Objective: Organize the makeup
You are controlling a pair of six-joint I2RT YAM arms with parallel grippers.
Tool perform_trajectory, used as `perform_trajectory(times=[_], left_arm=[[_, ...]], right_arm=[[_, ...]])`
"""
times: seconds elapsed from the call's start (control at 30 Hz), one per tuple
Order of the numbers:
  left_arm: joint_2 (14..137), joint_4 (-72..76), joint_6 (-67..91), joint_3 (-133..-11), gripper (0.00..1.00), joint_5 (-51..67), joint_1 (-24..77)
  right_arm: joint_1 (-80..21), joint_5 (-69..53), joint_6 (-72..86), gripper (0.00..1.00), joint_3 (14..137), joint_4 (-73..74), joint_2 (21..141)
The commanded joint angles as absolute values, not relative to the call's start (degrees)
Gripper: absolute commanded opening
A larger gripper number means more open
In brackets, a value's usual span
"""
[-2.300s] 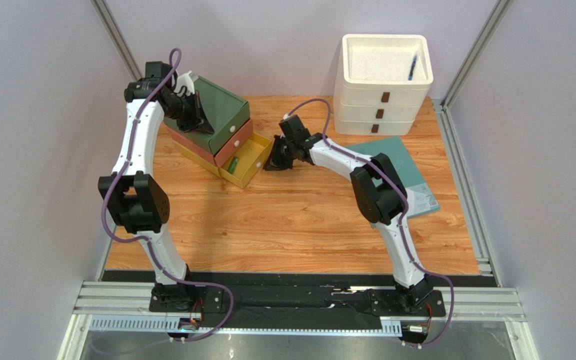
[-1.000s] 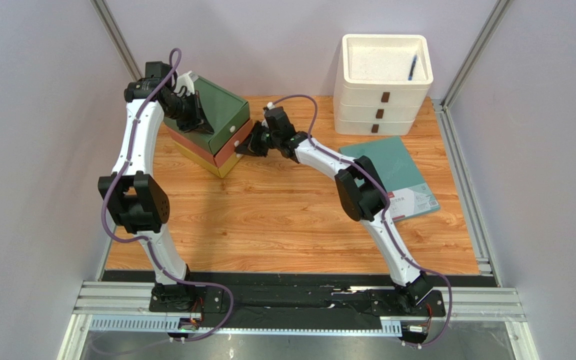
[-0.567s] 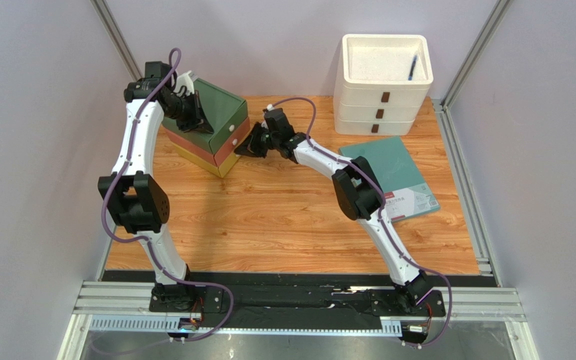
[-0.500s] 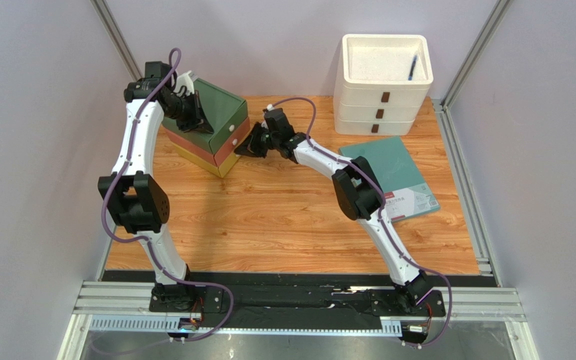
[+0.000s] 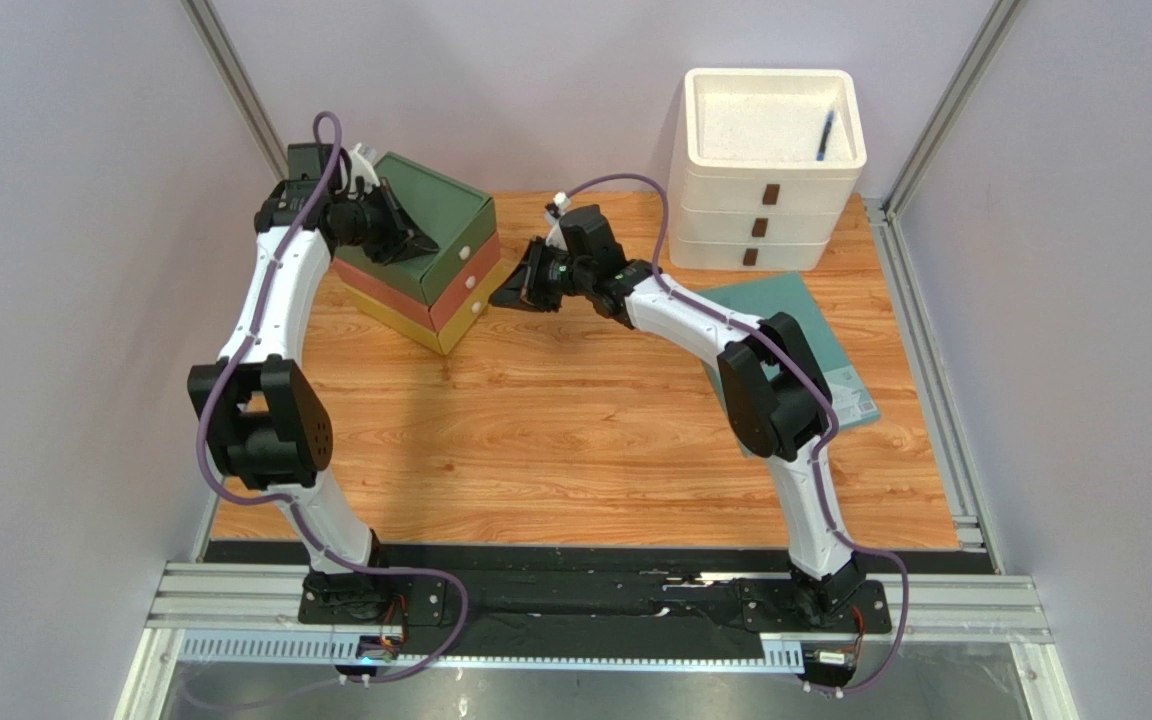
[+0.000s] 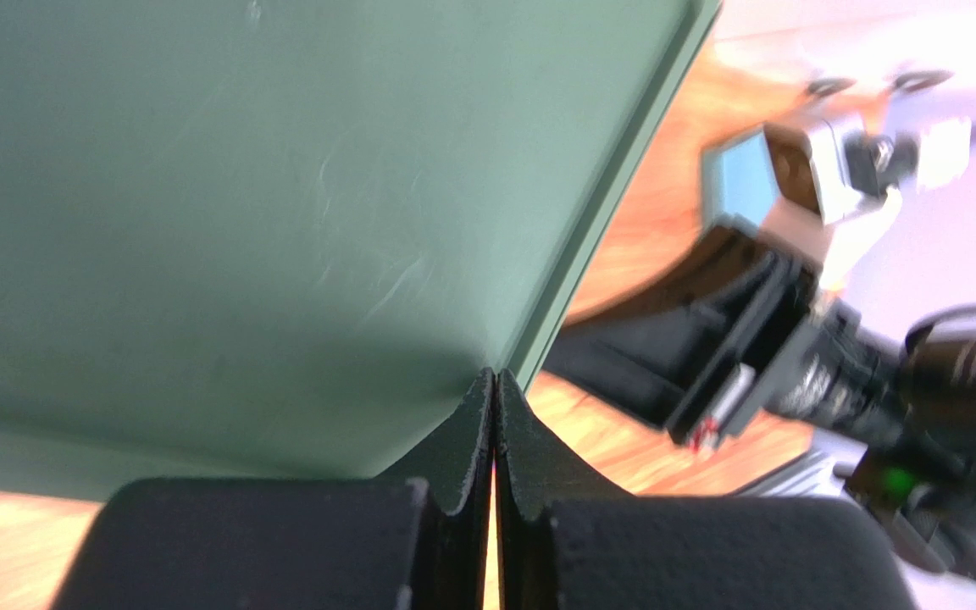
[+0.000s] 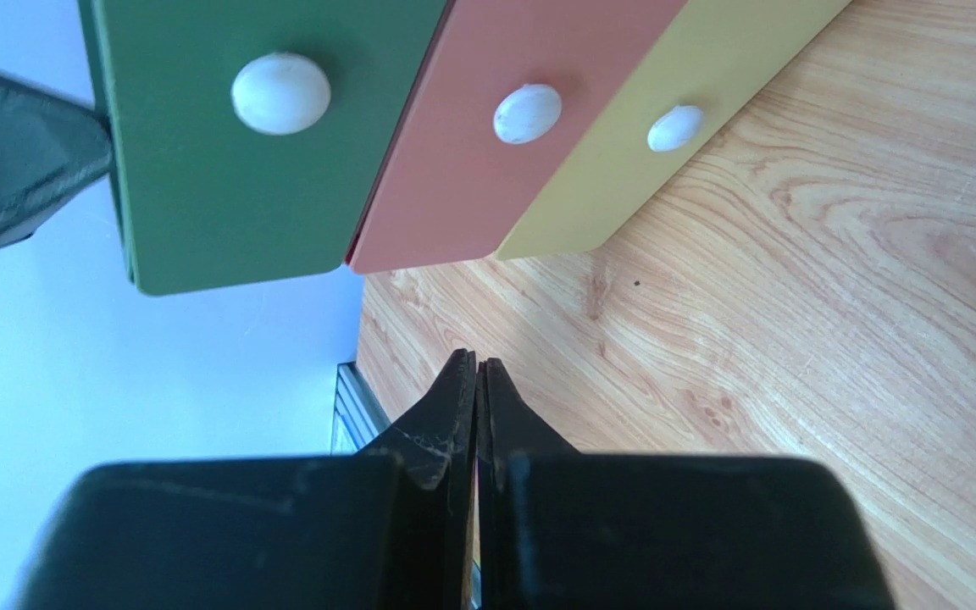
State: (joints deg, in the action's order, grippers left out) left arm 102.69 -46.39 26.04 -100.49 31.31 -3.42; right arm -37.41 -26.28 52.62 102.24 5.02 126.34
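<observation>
No makeup shows in any view; it is hidden. A three-drawer box (image 5: pixel 425 255) stands at the back left, with green, terracotta and yellow drawers all pushed in. Their fronts and white knobs show in the right wrist view: green drawer (image 7: pixel 264 153), terracotta drawer (image 7: pixel 519 140), yellow drawer (image 7: pixel 684 127). My left gripper (image 5: pixel 414 237) is shut and empty, its tips resting on the box's green top (image 6: pixel 264 191). My right gripper (image 5: pixel 513 296) is shut and empty, just right of the drawer fronts, a little off them.
A white three-drawer unit (image 5: pixel 767 165) stands at the back right with a blue pen (image 5: pixel 826 135) in its top tray. A teal flat book (image 5: pixel 808 353) lies on the wooden table (image 5: pixel 567 435) under the right arm.
The yellow drawer, open 2.3 s ago with a green tube inside, has been pushed shut by my right gripper. The right gripper has now drawn back slightly. The left arm shifted a little.
</observation>
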Motion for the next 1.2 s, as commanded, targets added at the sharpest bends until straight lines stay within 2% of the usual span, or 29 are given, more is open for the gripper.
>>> perform_trajectory(times=[0.0, 0.27, 0.4, 0.5, 0.53, 0.67, 0.77, 0.97, 1.0, 1.03, 1.1, 1.17], left_arm=[[99.42, -28.18, 42.85, -89.85, 0.03, 33.74, -3.08], [94.84, -5.83, 57.20, -78.42, 0.07, 35.77, -3.34], [91.76, 7.08, 65.45, -72.52, 0.15, 33.75, -3.43], [90.79, 15.54, 69.86, -68.83, 0.16, 34.10, -3.60], [90.53, 17.04, 70.48, -68.21, 0.17, 34.01, -3.60], [87.29, 21.52, 71.63, -65.75, 0.33, 32.35, -3.60], [85.96, 22.76, 72.15, -65.65, 0.39, 32.52, -3.60], [81.83, 22.77, 73.04, -63.81, 0.43, 33.66, -3.25], [80.87, 22.68, 72.86, -63.37, 0.45, 33.66, -3.08], [79.29, 20.24, 71.12, -63.11, 0.57, 33.58, -2.73], [77.97, 16.54, 68.22, -63.80, 0.66, 34.45, -2.20], [75.86, 10.48, 62.86, -65.12, 0.71, 34.89, -0.80]], right_arm=[[-37.26, -26.98, 49.49, 0.00, 99.50, 3.60, 122.79], [-37.27, -26.63, 48.08, 0.00, 96.24, 3.60, 119.71], [-37.27, -26.72, 47.46, 0.00, 95.10, 3.69, 118.66], [-37.35, -26.54, 47.20, 0.00, 94.31, 3.78, 117.95], [-37.35, -26.54, 47.11, 0.00, 94.05, 3.78, 117.86], [-37.35, -26.54, 46.76, 0.00, 92.90, 3.52, 116.90], [-37.35, -26.28, 46.76, 0.00, 92.55, 3.25, 116.54], [-37.35, -24.53, 45.00, 0.01, 92.20, 5.27, 114.61], [-37.27, -23.04, 43.96, 0.04, 92.46, 6.23, 114.09], [-37.35, -22.33, 43.25, 0.08, 92.46, 7.98, 113.04], [-37.35, -19.70, 40.71, 0.29, 92.37, 9.75, 111.37], [-37.35, -17.24, 38.77, 0.44, 91.94, 12.74, 108.39]])
